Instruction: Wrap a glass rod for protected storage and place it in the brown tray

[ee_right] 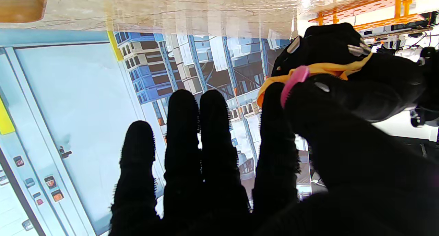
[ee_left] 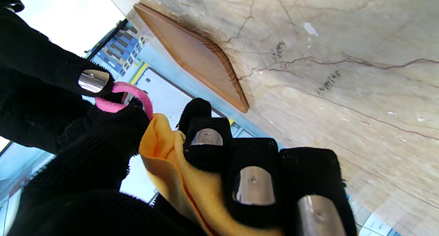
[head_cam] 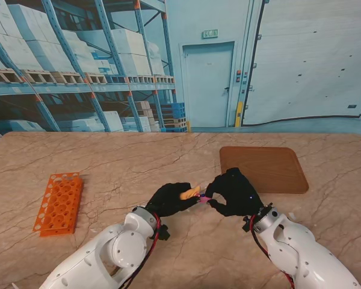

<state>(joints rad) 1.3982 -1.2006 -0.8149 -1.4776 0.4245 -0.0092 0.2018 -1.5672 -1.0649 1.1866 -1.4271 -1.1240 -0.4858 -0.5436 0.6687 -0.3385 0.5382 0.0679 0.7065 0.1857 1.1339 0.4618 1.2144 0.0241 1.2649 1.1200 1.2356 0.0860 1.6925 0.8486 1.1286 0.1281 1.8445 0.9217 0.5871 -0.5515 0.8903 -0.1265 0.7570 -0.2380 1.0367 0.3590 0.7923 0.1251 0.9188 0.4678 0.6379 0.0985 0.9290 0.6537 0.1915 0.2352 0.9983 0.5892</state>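
**Two hands meet over the table with the yellow bundle**

Look at the middle of the table [head_cam: 108,156]. Your left hand [head_cam: 170,198] is closed around a yellow cloth [head_cam: 188,194]. In the left wrist view the cloth [ee_left: 178,174] is bunched up in the fingers [ee_left: 253,184]. You cannot see the glass rod, so you cannot tell if it is inside the cloth.

Your right hand [head_cam: 233,192] is touching the left one. Its thumb and first finger pinch a pink band [ee_left: 125,97] right at the end of the cloth. The other fingers [ee_right: 181,136] of that hand stick out straight, side by side. In the right wrist view the band [ee_right: 293,81] sits against the yellow cloth [ee_right: 329,69].

The tray [head_cam: 263,168] is just behind the right hand, farther from you, with nothing in it. An orange rack [head_cam: 59,203] lies far off to the left
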